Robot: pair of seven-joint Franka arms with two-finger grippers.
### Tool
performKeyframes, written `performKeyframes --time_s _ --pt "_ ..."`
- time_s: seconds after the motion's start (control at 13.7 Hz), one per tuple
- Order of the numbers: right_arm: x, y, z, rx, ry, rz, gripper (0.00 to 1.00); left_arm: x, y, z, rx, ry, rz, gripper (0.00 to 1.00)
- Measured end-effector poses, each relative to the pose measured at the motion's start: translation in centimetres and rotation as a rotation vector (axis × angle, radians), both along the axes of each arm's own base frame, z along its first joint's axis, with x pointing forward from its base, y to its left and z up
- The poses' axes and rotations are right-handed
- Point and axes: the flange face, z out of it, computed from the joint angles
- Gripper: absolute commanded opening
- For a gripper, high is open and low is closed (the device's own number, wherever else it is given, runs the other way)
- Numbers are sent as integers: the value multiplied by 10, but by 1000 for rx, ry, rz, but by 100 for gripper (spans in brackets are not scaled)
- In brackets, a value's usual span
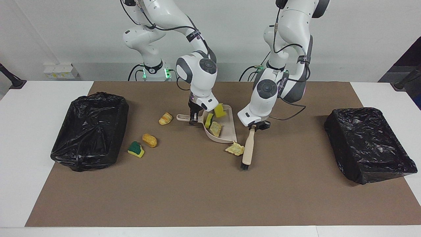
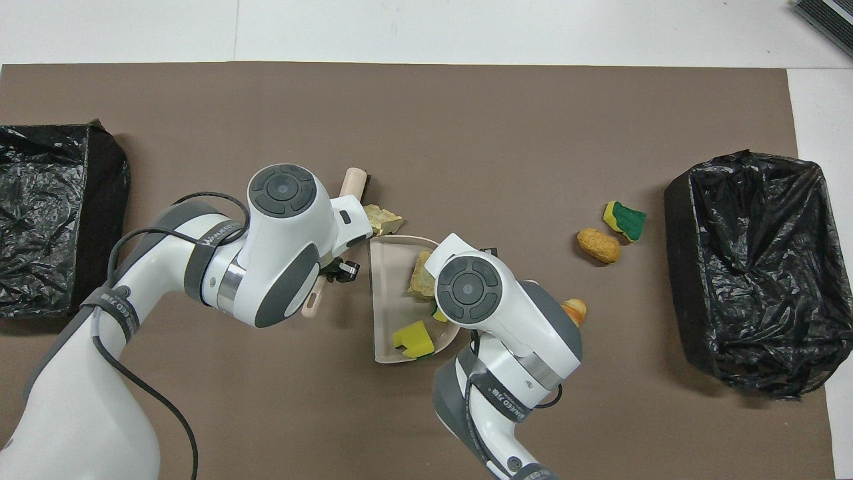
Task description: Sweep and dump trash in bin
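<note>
In the facing view, our left gripper [image 1: 256,126] was clamped on the handle of the brush [image 1: 248,148], whose bristle end rested on the mat against a pale scrap [image 1: 235,148] lying just off the lip of the dustpan [image 1: 227,131]. Our right gripper [image 1: 194,118] was closed on the dustpan's handle, with three scraps already inside. We judged the main risk to be the brush pushing that scrap past the lip's corner instead of up into the pan, since it sat at the edge and not squarely before the opening. A hard stroke could also nudge the pan and spill its load.

In the overhead view, the left arm hid most of the brush, so contact was hard to read there. Three more pieces lay toward the right arm's end: a bread-like lump [image 2: 574,310] beside the right arm, another lump [image 2: 598,245] and a green-faced sponge [image 2: 625,221] near the bin [image 2: 753,267]. We thought tilting the loaded pan while reaching for them could drop pieces back on the mat [image 2: 466,120].
</note>
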Motion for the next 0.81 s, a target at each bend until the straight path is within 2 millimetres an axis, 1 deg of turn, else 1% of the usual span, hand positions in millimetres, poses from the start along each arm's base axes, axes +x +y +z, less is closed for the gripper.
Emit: performKeyframes --time_s 0.07,0.15,0.37,0.44,0.51,0.59,0.66,0.73,0.81 --pt "0 0 0 0 0 0 0 -14 -5 3 14 14 -24 0" --pt "0 0 0 0 0 0 0 -34 -9 8 35 32 -53 0" --pt "0 0 0 0 0 0 0 -92 -9 26 110 90 -119 0" --pt "0 0 0 0 0 0 0 -107 -9 35 127 100 -138 0" --pt "0 0 0 0 0 0 0 -117 -7 44 134 103 -150 0" --pt "0 0 0 0 0 -1 0 -121 -5 54 127 95 -151 0" --pt "0 -1 0 0 0 -2 0 -120 -3 62 109 79 -147 0" --pt "1 -1 0 0 0 -5 0 -113 1 67 83 52 -137 0" --pt "1 -2 0 -2 -1 -16 0 -101 7 68 52 19 -124 0"
